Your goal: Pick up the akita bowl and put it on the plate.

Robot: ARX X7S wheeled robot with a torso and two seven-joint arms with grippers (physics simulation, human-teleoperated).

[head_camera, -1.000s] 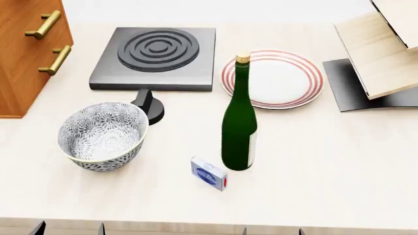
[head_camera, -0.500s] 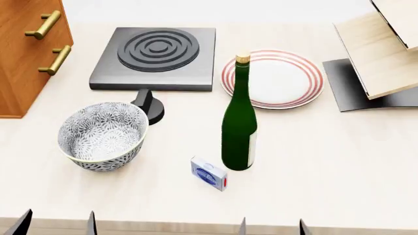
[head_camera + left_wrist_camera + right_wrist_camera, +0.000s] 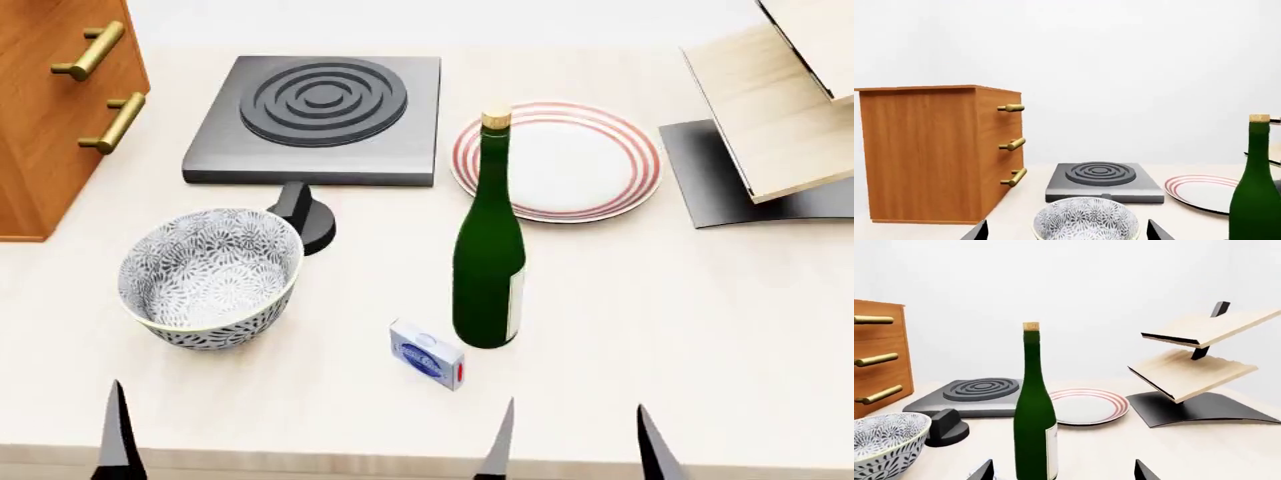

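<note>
Dark fingertips only: left claw [image 3: 1064, 232] and right claw [image 3: 1063, 471] spread, empty.

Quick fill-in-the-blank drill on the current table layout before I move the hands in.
1. The patterned grey-and-white ceramic bowl sits on the ____, not on the plate.
2. The flat white plate with red rings has ____ on it.
3. The tall green glass bottle stands ____ between bowl and plate.
4. The small blue-and-white box lies beside the ____.

Missing words: table; nothing; upright; bottle

Head looks down; both wrists look level, sharing the bottle [image 3: 1034, 410].
</note>
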